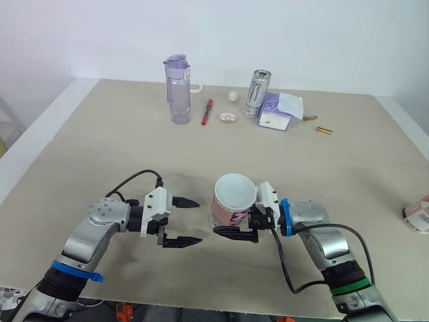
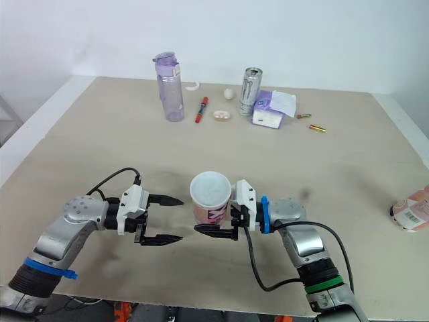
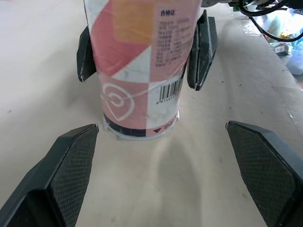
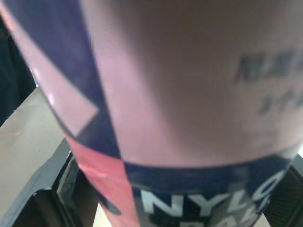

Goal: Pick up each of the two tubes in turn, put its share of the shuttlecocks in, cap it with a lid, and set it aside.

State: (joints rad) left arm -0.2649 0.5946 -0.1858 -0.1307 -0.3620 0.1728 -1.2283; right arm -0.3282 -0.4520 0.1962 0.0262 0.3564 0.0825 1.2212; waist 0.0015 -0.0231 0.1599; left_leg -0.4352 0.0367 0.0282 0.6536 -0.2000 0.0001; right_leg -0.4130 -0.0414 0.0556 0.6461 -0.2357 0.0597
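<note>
Beige and matte, the tabletop [image 1: 94, 154] runs from the bottom edge of the frame up to a plain white wall [image 1: 322, 40]. Nearest us, at lower centre, we count two grippers. Our left gripper [image 1: 199, 221] has its black fingers spread wide, just left of one pink-and-white cardboard tube [image 1: 226, 216] but apart from it. That tube stands upright on the table with its round white top facing up. Our right gripper [image 3: 140, 80] pinches it, one finger pressed to each side. A second pink-and-white tube [image 1: 417, 215] stands upright at the right edge of the frame, well apart from both arms. Across the upper middle, near the wall, we count:
- one clear purple plastic bottle [image 1: 177, 90]
- one red pen [image 1: 207, 112]
- one small pinkish round piece [image 1: 228, 118]
- one small white ball [image 1: 233, 96]
- one silver drinks can [image 1: 257, 94]
- one purple-and-white tissue packet [image 1: 278, 111]
- two short brass-coloured cylinders [image 1: 324, 130]
</note>
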